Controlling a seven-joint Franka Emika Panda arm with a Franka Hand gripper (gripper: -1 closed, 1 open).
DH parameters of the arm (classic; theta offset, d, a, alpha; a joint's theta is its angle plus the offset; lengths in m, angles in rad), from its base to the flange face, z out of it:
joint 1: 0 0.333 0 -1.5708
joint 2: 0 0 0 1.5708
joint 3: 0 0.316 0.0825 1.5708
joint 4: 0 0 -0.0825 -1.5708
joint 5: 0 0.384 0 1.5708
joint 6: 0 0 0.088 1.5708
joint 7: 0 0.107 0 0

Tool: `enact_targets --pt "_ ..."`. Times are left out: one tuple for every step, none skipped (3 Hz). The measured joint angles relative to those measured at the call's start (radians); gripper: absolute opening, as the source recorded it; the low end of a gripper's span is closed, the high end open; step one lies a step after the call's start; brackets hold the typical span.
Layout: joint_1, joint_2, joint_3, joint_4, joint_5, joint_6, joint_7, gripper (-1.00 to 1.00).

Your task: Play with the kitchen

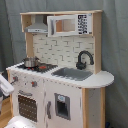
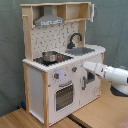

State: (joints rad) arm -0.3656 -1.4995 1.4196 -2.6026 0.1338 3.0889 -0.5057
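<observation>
I see the kitchen (image 1: 60,70) standing on the wooden tabletop (image 2: 100,112) before a grey curtain (image 2: 10,60). On its counter, a pot (image 2: 49,56) sits on the stove and a black faucet (image 2: 75,39) arches beside the sink (image 1: 72,74). My arm (image 2: 107,73) reaches toward the kitchen's front, near the cabinet door; I cannot tell how the gripper (image 2: 86,65) is set.

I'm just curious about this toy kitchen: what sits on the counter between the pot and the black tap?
In the first exterior view, between the pot and the faucet lie the stovetop's right half and the sink's near end.
</observation>
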Motion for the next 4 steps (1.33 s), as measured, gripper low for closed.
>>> enact_targets --pt "0.011 -0.002 0.052 -0.018 0.0 0.0 0.105 1.0" --pt "0.013 -0.006 0.105 -0.025 0.0 0.0 0.216 1.0" --pt "0.012 -0.014 0.147 -0.029 0.0 0.0 0.328 1.0" --pt "0.011 -0.023 0.173 -0.031 0.0 0.002 0.451 1.0"
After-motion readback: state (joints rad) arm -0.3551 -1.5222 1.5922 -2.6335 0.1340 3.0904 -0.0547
